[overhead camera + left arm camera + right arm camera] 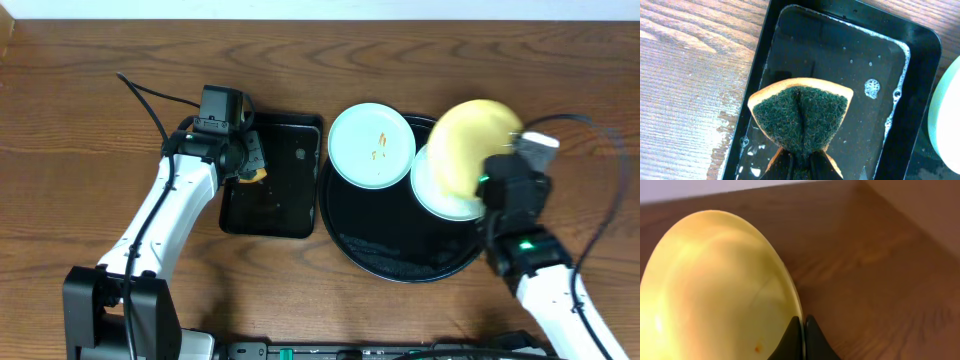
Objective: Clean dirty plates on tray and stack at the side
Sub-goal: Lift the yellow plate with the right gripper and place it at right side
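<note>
Raised yellow plate [467, 145] overhangs the tray [400, 262] rightward; its front lies open

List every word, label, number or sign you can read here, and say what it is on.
None readable in any view.
Orange marks on the pale blue-green plate are smears, not writing.
The yellow plate and sponge carry no label.
Green glow on the right arm is a light, not a sign.

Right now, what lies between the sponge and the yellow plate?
Overhead shows the smeared blue-green plate, on the round tray's left edge, between sponge and yellow plate.
</note>
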`<state>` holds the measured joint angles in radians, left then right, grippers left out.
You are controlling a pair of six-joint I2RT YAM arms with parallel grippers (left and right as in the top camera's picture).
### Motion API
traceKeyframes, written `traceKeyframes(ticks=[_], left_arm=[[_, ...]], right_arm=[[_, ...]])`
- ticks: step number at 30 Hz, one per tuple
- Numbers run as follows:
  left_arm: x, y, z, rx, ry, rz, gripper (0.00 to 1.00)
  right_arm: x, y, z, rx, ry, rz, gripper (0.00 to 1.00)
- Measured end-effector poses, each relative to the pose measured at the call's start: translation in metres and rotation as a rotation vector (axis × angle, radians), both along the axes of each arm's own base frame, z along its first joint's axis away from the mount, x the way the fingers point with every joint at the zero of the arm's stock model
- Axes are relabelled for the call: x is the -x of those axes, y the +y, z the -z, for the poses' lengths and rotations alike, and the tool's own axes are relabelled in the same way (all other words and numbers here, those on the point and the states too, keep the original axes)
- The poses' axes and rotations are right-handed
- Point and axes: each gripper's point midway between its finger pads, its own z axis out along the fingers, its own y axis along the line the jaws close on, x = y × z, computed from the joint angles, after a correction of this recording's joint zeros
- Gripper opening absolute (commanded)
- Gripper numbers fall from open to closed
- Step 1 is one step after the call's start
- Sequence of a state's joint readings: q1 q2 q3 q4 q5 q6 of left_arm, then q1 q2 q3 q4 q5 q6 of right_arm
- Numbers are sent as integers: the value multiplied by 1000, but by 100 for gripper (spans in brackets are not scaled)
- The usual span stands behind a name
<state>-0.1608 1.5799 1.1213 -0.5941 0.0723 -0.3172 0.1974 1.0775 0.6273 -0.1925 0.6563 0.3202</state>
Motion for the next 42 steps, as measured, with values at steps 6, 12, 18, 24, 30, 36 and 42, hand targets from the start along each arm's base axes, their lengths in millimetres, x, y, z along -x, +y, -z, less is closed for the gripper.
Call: traceKeyframes(ticks=[6, 12, 18, 24, 30, 36, 42], left_arm=[[0, 0, 0, 0, 0, 0, 8], [0, 0, 0, 0, 0, 0, 8], [0, 0, 0, 0, 0, 0, 7], [0, 0, 0, 0, 0, 0, 8], [0, 0, 0, 0, 0, 0, 8], [0, 0, 0, 0, 0, 0, 8], [-1, 0, 0, 0, -3, 0, 8]], right_arm=[[11, -72, 7, -172, -74, 251, 1], [33, -132, 26, -240, -80, 463, 1], [42, -163, 59, -296, -34, 557, 1], [23, -164, 90, -352, 7, 496, 12], [2, -149, 89, -371, 18, 332, 37], [-35, -97, 65, -444, -6, -23, 42], [-63, 11, 25, -439, 134, -492, 53]])
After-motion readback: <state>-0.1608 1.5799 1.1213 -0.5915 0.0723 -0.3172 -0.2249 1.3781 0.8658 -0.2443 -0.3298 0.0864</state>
